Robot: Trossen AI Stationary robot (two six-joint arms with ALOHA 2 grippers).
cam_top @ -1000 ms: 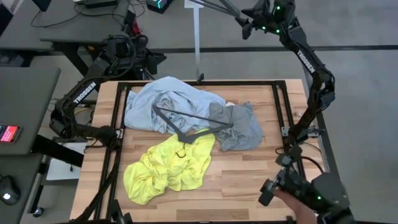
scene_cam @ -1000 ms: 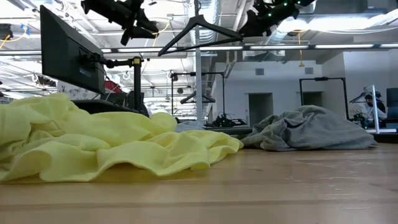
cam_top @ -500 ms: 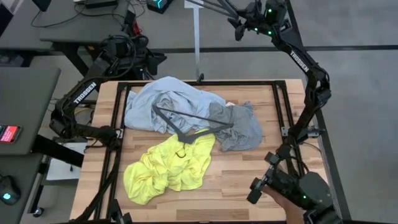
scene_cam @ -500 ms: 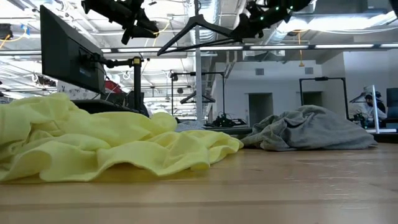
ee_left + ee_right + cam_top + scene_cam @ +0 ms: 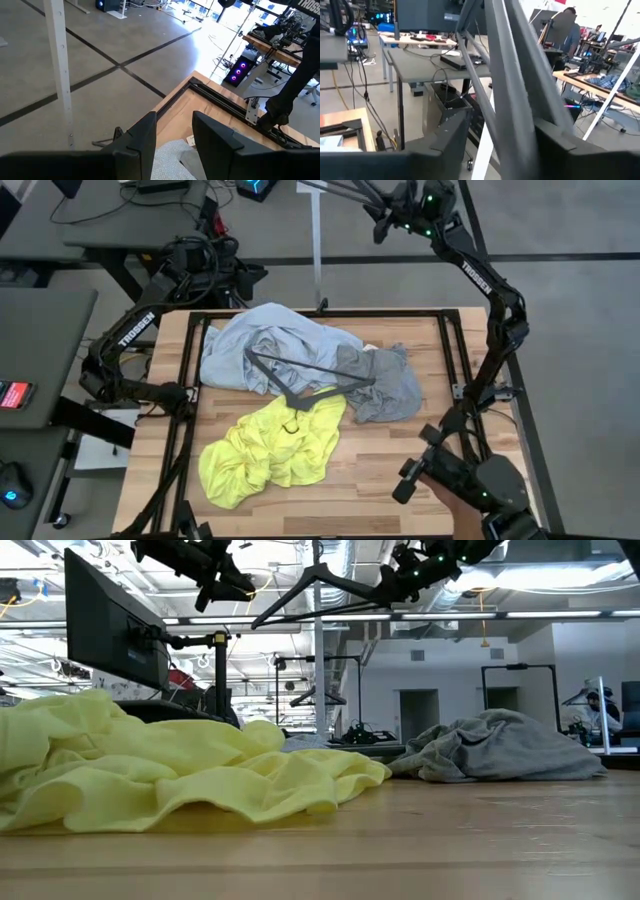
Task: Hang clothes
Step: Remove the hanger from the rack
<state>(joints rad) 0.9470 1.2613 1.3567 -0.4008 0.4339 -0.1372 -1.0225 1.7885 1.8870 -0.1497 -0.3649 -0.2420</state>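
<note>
Right fingers point(image 5: 502, 135) closing on raised dark hanger point(image 5: 320, 595); left fingers point(image 5: 172, 145) parted, empty.
Neon-yellow T-shirt point(image 5: 270, 445), pale blue shirt point(image 5: 265, 340), grey T-shirt point(image 5: 385, 385) lie on tabletop point(image 5: 400, 460).

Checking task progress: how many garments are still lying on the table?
3: pale blue shirt at the back, grey T-shirt to its right, yellow T-shirt in front. Nothing seems hidden beneath.

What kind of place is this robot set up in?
Most likely a robotics lab or workshop: exposed ceiling ducts overhead, desks with a monitor and cabling around the wooden table, and similar rigs in the background.
</note>
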